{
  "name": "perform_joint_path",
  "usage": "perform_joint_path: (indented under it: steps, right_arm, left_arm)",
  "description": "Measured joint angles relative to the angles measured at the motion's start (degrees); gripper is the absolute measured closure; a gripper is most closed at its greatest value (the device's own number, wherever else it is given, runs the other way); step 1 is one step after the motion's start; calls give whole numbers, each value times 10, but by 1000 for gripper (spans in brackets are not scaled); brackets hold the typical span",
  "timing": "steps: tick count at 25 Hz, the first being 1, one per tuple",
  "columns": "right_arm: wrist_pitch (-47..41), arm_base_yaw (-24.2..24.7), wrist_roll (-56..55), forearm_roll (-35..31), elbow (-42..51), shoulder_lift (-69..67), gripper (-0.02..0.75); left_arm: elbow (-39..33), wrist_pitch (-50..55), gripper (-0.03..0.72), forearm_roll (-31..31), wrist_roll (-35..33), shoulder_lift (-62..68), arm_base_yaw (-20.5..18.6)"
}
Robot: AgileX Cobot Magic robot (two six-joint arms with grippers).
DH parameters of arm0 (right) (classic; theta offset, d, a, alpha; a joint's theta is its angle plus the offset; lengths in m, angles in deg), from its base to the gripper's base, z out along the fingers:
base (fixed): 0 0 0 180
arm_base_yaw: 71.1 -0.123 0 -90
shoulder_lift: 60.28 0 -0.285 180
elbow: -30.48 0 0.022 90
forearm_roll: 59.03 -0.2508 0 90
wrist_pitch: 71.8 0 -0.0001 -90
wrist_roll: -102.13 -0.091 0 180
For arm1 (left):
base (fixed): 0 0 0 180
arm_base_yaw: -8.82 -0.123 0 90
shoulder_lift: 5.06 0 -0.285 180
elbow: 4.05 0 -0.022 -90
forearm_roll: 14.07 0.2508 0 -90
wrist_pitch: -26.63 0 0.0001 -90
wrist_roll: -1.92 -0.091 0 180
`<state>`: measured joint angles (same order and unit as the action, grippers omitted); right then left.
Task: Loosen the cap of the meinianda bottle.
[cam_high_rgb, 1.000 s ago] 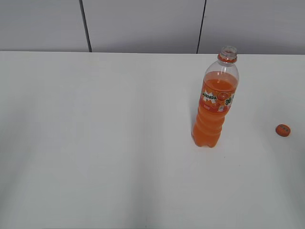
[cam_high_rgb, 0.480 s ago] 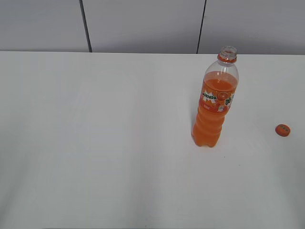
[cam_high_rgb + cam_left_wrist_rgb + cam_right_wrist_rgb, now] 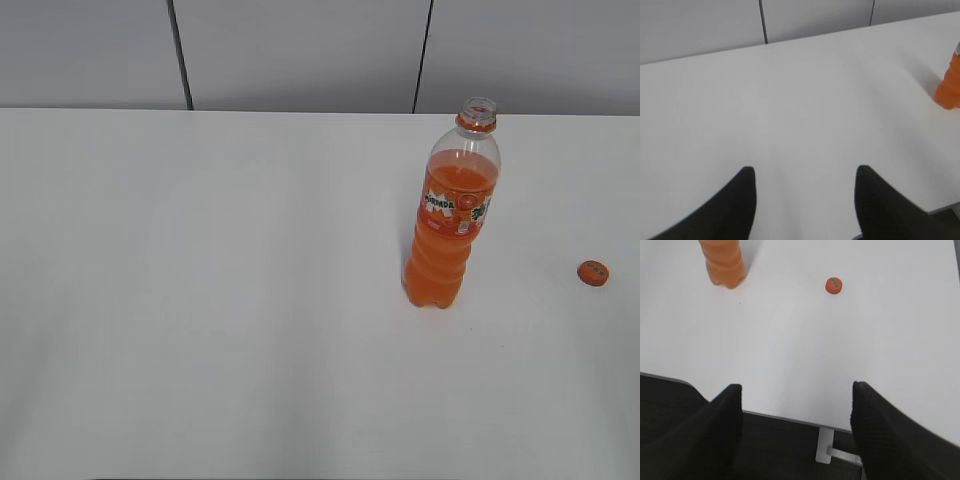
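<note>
standing uncapped on white table (image 3: 200, 300), meinianda bottle (image 3: 450, 220); cap (image 3: 593, 272) apart; both jaws wide, empty

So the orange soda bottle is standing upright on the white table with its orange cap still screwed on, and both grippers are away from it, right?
Not quite: the small orange ribbed plastic cap is off, lying on the white table to the right of the tall clear plastic bottle of orange drink, apart from it. The exterior view shows the neck open. The bottle stands upright, with both grippers away.
</note>
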<state>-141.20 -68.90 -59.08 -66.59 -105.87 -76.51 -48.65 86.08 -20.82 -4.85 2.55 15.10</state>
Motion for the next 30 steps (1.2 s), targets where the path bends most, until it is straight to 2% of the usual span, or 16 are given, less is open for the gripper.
perform_joint_path:
  steps: [6, 13, 15, 21, 30]
  right_arm:
    - [0, 0, -11, 0, 0, 79, 234]
    - [-1, 0, -50, 2, 44, 90, 272]
    - [4, 0, -51, 4, 55, 90, 276]
    - [93, 0, -57, 30, 81, 90, 278]
    - [107, 0, -68, 49, 82, 90, 279]
  left_arm:
    - [0, 0, 305, 9, 22, -2, 0]
    - [0, -1, 312, 41, 75, -2, 0]
    - [0, -1, 312, 43, 78, -2, 0]
    - [0, -2, 312, 46, 81, -2, 0]
    - [0, -2, 314, 52, 81, -3, 0]
